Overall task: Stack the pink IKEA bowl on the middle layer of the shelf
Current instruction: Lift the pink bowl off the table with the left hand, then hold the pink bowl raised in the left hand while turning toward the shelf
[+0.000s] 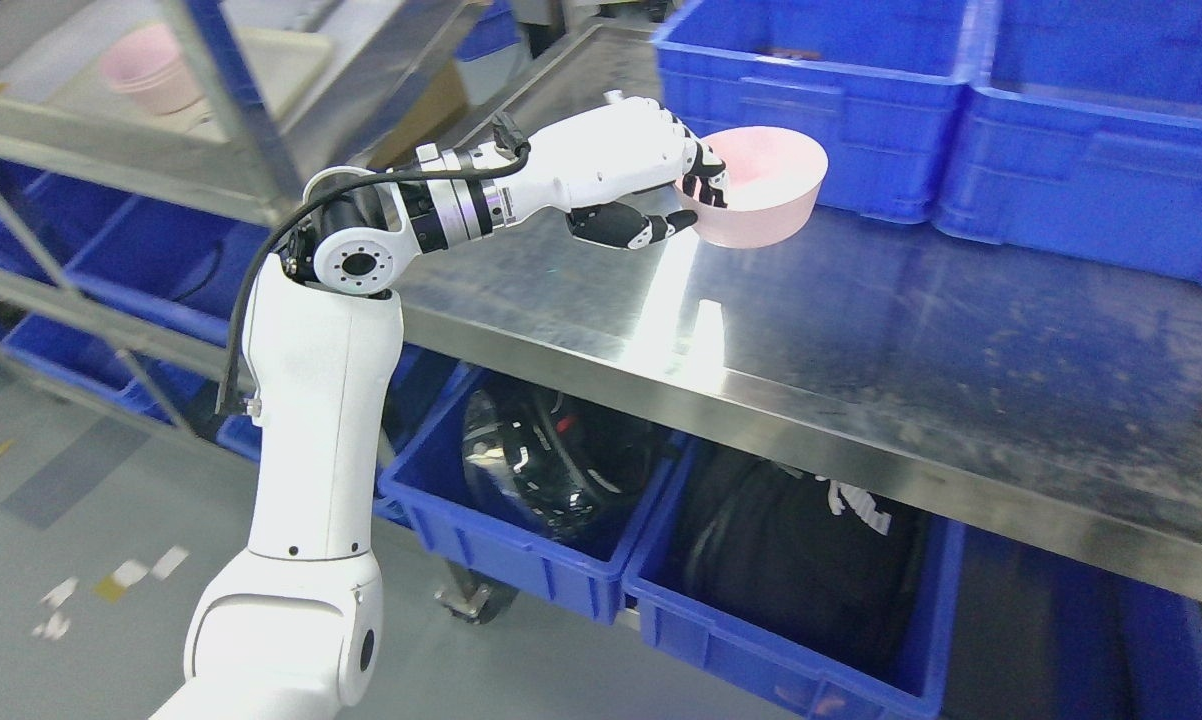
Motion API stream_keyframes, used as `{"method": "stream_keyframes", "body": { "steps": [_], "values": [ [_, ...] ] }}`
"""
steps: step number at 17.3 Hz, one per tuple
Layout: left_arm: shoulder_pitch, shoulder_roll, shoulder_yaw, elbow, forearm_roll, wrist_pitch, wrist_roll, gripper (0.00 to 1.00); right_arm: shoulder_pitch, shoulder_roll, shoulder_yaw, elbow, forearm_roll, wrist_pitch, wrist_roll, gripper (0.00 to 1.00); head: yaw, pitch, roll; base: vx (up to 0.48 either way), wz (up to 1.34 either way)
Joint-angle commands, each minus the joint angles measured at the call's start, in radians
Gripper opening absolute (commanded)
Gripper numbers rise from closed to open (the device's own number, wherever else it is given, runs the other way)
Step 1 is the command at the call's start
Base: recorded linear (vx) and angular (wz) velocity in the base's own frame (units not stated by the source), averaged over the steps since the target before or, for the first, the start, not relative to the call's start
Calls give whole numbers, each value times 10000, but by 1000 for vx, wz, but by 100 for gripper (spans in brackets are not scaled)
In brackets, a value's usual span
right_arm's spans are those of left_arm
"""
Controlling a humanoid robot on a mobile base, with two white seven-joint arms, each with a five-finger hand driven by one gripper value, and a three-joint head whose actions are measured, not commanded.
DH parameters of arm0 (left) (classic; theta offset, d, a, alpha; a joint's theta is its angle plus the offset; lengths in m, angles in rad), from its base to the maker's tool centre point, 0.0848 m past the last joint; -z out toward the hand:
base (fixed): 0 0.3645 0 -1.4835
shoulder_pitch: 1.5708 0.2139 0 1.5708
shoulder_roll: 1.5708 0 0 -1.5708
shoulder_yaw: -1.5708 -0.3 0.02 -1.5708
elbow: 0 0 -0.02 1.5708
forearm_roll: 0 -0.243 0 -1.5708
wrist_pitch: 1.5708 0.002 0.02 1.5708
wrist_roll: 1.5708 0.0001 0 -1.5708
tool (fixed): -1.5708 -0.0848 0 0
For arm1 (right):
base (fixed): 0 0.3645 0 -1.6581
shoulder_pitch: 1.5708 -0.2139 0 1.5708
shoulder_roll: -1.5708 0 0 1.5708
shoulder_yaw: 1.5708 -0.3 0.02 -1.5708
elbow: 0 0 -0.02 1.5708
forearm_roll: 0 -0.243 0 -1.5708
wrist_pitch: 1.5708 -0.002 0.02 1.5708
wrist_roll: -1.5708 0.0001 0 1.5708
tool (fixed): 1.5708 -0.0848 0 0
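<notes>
A pink bowl (766, 185) is tilted just above the steel table (861, 340), in front of the blue crates. My left hand (686, 195) is shut on its near rim, fingers over the edge and thumb underneath. The left arm comes up from the lower left and reaches right across the table. A stack of pink bowls (151, 68) stands on a pale tray on the shelf (111, 150) at the upper left, seen through the shelf frame. My right arm is out of sight.
Two large blue crates (821, 90) stand along the table's back. Blue bins (521, 530) with dark items sit under the table. More blue bins (141, 270) fill the shelf's lower levels. A shelf post (226, 110) stands between the arm and the stacked bowls.
</notes>
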Motion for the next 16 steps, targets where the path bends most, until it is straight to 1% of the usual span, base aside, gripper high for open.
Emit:
{"method": "stream_keyframes", "body": {
  "steps": [1,8,10,16],
  "values": [
    [152,153,-96,-325,621,-10,78,1,3,-175,46,-175,6,-24,6,100,0,0,0,-95,1102],
    [198,153,-51,-325,667,-10,154,1,3,-175,46,-175,6,-24,6,100,0,1,0,-74,1224],
    [198,153,-51,-325,682,-10,353,1,3,-175,46,-175,-9,-24,6,100,0,1,0,-62,1275],
    [198,153,-127,-325,667,-10,369,1,3,-175,46,-175,6,-24,6,100,0,4,0,-29,858]
  ]
}}
